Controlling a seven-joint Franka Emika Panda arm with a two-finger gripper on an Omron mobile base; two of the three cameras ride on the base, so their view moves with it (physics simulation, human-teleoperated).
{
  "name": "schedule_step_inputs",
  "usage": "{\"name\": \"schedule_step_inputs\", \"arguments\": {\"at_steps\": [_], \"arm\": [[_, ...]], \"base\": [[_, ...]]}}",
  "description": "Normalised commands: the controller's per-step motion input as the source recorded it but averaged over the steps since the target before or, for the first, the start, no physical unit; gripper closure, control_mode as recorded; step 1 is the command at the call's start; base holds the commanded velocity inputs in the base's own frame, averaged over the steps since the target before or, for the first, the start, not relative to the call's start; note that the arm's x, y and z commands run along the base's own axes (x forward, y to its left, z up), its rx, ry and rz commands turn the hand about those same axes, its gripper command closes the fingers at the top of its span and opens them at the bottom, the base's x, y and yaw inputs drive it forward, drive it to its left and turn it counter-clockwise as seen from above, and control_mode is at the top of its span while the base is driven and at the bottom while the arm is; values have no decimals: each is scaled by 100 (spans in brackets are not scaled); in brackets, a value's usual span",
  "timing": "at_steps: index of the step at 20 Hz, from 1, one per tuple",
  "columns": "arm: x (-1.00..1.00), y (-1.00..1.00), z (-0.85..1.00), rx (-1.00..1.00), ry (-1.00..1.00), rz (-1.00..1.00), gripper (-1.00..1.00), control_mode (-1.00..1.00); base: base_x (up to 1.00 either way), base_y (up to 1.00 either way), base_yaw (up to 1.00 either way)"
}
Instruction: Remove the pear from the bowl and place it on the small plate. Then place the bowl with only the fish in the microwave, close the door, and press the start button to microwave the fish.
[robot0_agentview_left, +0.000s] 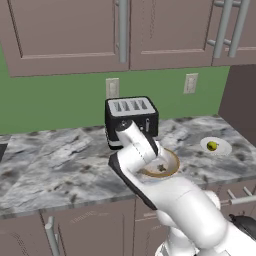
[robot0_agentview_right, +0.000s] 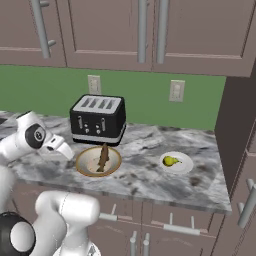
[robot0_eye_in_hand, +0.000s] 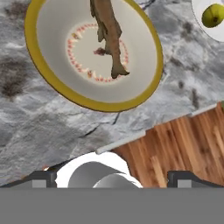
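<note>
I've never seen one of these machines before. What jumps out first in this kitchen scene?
Probably the big white robot arm rising in front of the marble counter. Just beyond it sits a gold-rimmed bowl with a dark brown fish lying in it, right in front of a black toaster. To the bowl's right, a yellow-green pear rests on a small white plate.

Surface: grey marbled counter (robot0_agentview_right: 145, 175).
On it: black toaster (robot0_agentview_right: 97, 119) at the back; bowl (robot0_agentview_right: 85, 165) just in front; small plate (robot0_agentview_right: 184, 164) to the right, apart.
</note>
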Motion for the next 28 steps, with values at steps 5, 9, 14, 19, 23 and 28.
{"name": "schedule_step_inputs", "arguments": {"at_steps": [5, 9, 14, 19, 23, 28], "arm": [[35, -5, -31, 0, -5, 19, -100, -100], [34, -14, -46, 0, -2, 25, -100, -100], [15, -5, -19, -2, -4, 13, -100, -100], [1, 9, -7, -12, -1, 2, -100, -100], [18, 0, -12, -11, 0, 10, -100, -100], [44, 0, -18, -4, 0, 19, -100, -100]], "base": [[0, 0, 0], [0, 0, 0], [0, 0, 0], [0, 0, 0], [0, 0, 0], [0, 0, 0]]}}
